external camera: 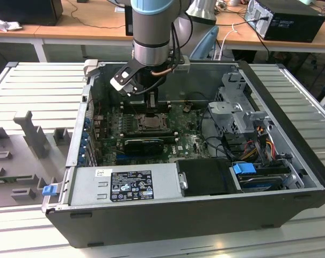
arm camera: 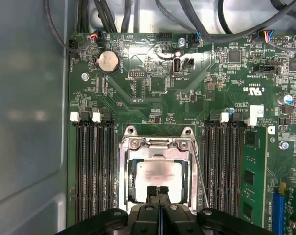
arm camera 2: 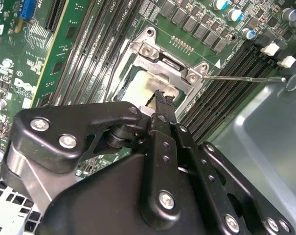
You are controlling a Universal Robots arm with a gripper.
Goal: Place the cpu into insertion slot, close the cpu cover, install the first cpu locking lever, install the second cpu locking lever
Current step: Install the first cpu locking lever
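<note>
The cpu (arm camera: 160,171), a pale square chip, lies in the insertion slot (external camera: 150,122) in the middle of the green motherboard (arm camera: 152,83). The cpu cover (arm camera: 157,143), a grey metal frame, lies down around the chip, as the second wrist view shows too: cpu (arm camera 2: 145,85), cpu cover (arm camera 2: 170,61). My gripper (arm camera: 157,190) hangs shut just above the edge of the chip and cover, with nothing between its fingertips (arm camera 2: 160,98). A thin metal locking lever (arm camera: 201,176) runs along one side of the socket and sticks out over the memory slots (arm camera 2: 245,77). In the exterior view my gripper (external camera: 151,103) stands right over the socket.
Long black memory slots (arm camera: 91,166) flank the socket on both sides. A black card (external camera: 143,144) lies in front of it, then the power supply (external camera: 124,185). A drive cage (external camera: 237,107) and cables (external camera: 259,142) fill the exterior view's right. The case wall (arm camera: 25,98) is close by.
</note>
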